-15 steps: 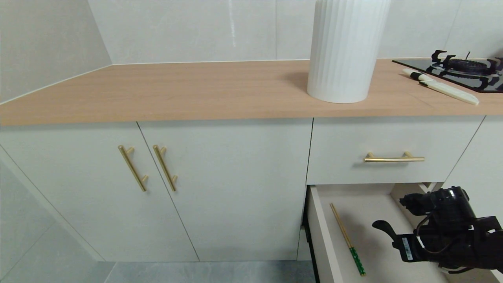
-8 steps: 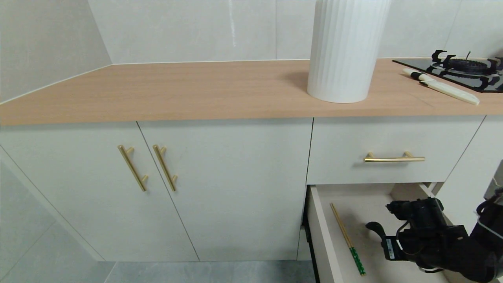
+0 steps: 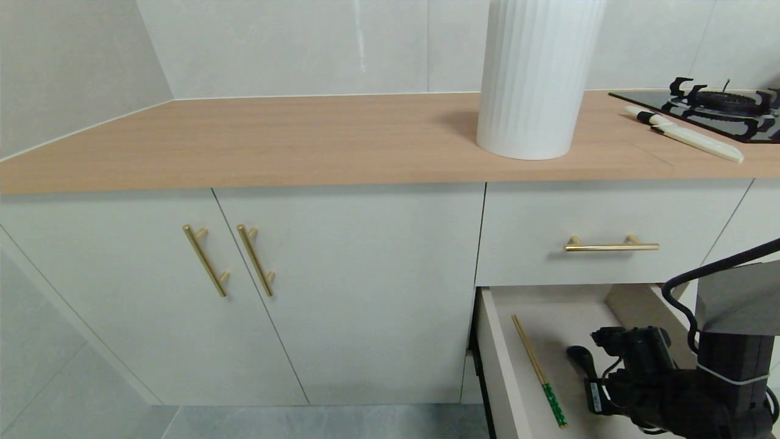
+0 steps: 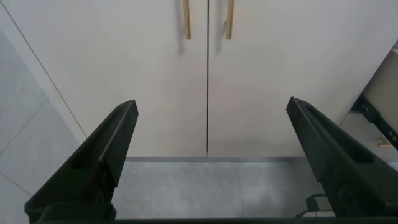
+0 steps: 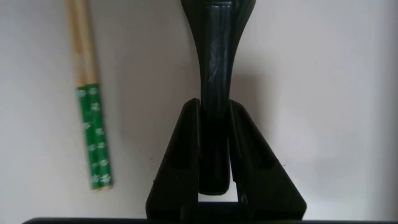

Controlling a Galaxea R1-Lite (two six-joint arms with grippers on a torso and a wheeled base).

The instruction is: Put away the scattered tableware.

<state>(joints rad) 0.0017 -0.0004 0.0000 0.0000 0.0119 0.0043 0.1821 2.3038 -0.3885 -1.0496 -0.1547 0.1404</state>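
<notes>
R tool (image 5: pixel 214 112) is clenched on a black utensil (image 5: pixel 214 50), low inside the open drawer (image 3: pixel 496 360), utensil's rounded end pointing toward the back. Chopsticks (image 3: pixel 539 378) lie flat on the drawer floor just beside it, green ends toward the front, not touching afaict. L tool (image 4: pixel 211 109) is released, fingers spread wide, facing the cabinet doors (image 4: pixel 261 87). On the tabletop (image 3: pixel 274 140): white ribbed vase (image 3: pixel 533 79) + a knife (image 3: pixel 688 137) next to the stove (image 3: pixel 725 103).

no legible text or numbers, small white label (image 3: pixel 594 396) on the right gripper (image 3: pixel 586 373) too small to read
</notes>
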